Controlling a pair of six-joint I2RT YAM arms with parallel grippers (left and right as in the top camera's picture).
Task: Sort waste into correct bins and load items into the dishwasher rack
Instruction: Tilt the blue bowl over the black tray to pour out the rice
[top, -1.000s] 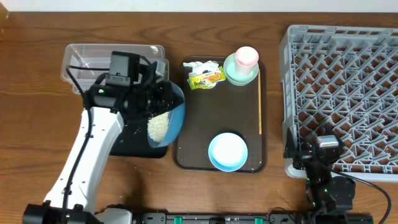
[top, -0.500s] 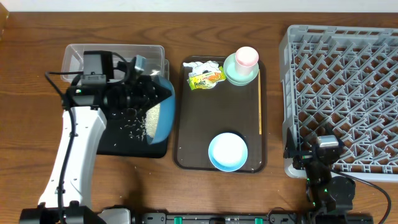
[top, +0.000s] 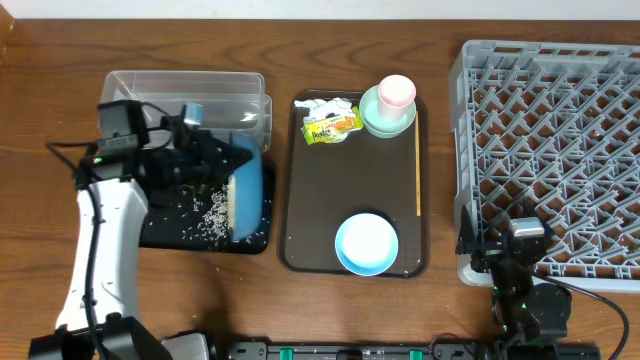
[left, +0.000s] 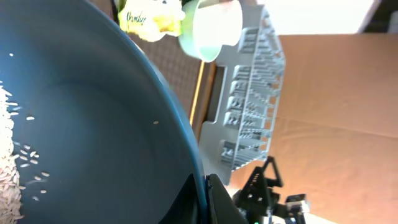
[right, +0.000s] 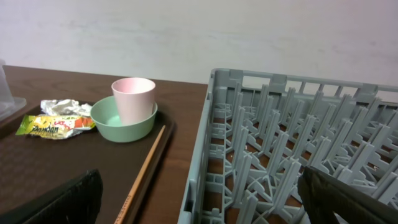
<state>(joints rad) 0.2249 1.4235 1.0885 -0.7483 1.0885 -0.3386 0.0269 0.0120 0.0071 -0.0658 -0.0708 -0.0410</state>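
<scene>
My left gripper (top: 222, 162) is shut on the rim of the large dark-blue bowl (top: 248, 192), which stands tipped on edge over the black tray (top: 160, 232). Loose rice (top: 205, 212) lies scattered on that tray, and some still clings inside the bowl (left: 93, 124). The clear container (top: 190, 90) sits just behind. The tissue (top: 322, 104), the yellow wrapper (top: 332, 124), the mint-green bowl (top: 385, 122) with the pink cup (top: 397, 92) in it, and the light-blue bowl (top: 366, 243) are on the brown tray. My right gripper (right: 199, 199) is open and empty at the grey rack's (top: 560, 150) front left corner.
The brown serving tray (top: 300, 200) lies between the bins and the rack. A thin wooden stick (top: 417, 170) lies along its right edge. The rack's wall (right: 205, 143) rises right in front of my right gripper.
My left arm has swung left with the dark-blue bowl and tipped it steeper. Rice has poured out of it onto the black tray. The right arm has not moved.
</scene>
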